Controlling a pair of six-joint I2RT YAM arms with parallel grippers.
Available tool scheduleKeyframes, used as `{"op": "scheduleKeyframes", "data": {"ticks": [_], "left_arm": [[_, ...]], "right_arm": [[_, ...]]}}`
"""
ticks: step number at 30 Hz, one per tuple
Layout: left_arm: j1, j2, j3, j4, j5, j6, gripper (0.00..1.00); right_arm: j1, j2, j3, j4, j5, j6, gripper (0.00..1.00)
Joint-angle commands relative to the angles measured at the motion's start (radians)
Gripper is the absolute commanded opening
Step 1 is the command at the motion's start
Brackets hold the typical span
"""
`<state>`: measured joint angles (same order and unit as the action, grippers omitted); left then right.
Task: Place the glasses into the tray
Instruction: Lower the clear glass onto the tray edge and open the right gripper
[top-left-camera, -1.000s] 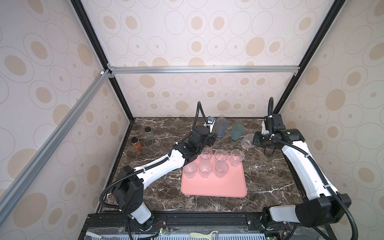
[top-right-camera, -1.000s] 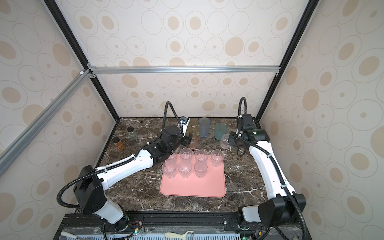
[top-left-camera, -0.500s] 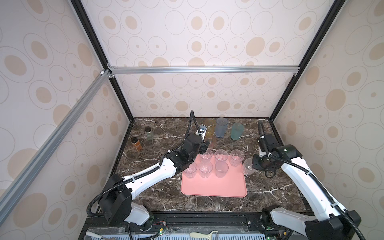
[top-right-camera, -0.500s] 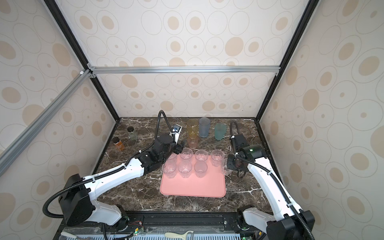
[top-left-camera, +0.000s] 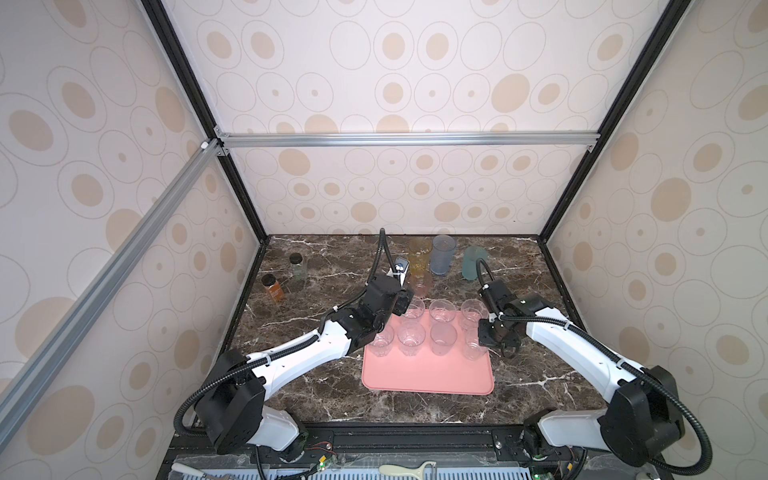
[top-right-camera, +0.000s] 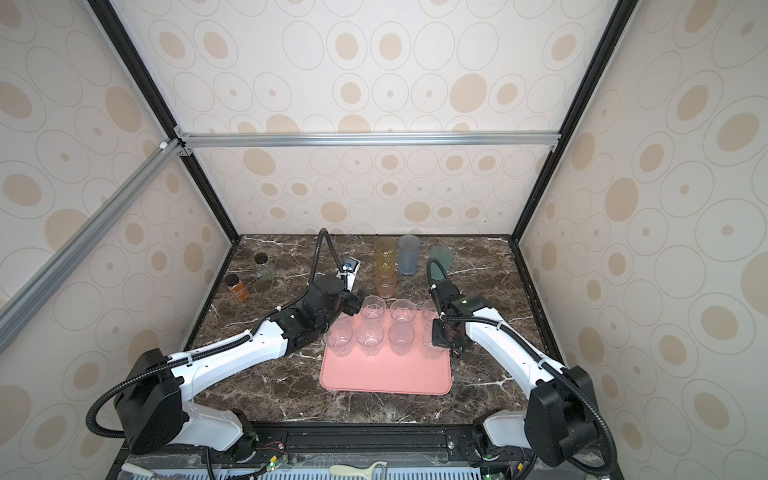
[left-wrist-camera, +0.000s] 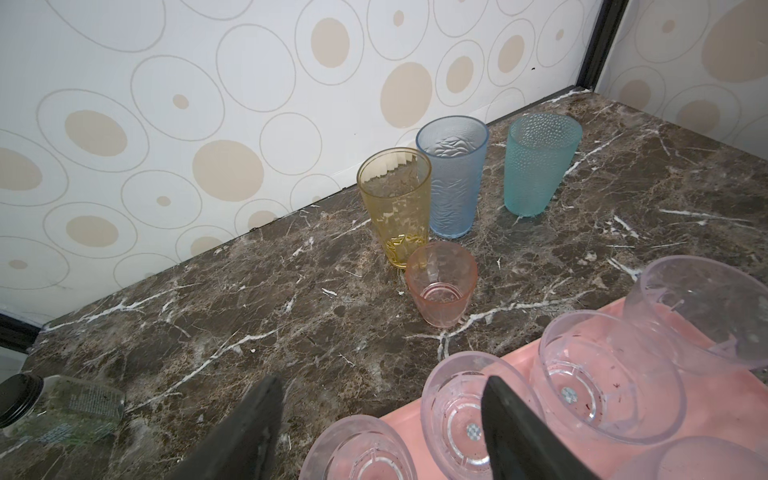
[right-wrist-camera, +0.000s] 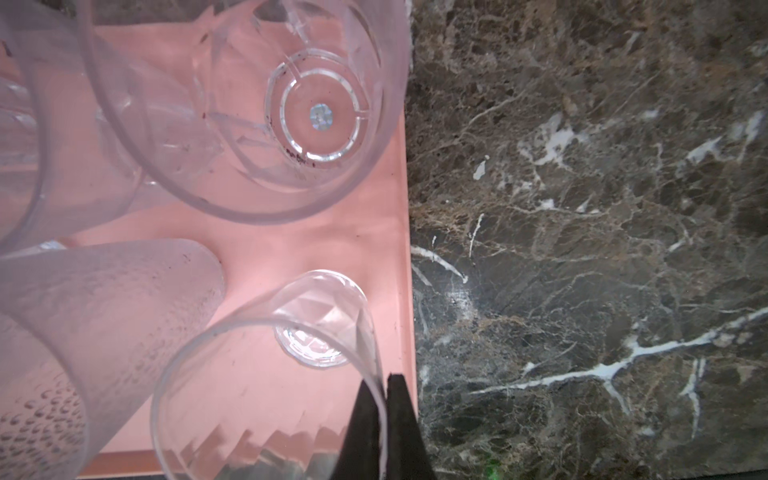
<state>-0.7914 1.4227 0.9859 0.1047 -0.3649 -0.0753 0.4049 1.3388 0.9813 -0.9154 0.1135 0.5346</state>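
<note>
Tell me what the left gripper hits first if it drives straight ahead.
Likely the small pink glass, just ahead of the open left gripper; the amber glass stands behind it. Depth is unclear, so it may pass beside.

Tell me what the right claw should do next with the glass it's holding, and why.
Probably open the right claw to release: it pinches the clear glass by its rim, with the base over the tray, just inside its edge.
</note>
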Motion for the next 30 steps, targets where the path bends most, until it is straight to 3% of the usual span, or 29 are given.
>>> {"op": "scheduleKeyframes", "data": {"ticks": [1, 17, 24, 30], "left_arm": [[0.011, -0.021, 0.002, 0.026, 0.006, -0.013, 0.76], [0.021, -0.016, 0.004, 0.030, 0.009, -0.009, 0.76], [0.027, -0.017, 0.014, 0.019, 0.000, -0.004, 0.76], [0.046, -0.019, 0.051, -0.018, -0.057, 0.041, 0.79]], "right_arm": [[0.006, 0.034, -0.015, 0.044, 0.029, 0.002, 0.00], [0.005, 0.121, 0.010, 0.038, 0.096, -0.040, 0.00], [0.007, 0.096, 0.064, -0.014, 0.078, -0.061, 0.26], [0.005, 0.068, 0.239, -0.118, 0.107, -0.099, 0.32]]}}
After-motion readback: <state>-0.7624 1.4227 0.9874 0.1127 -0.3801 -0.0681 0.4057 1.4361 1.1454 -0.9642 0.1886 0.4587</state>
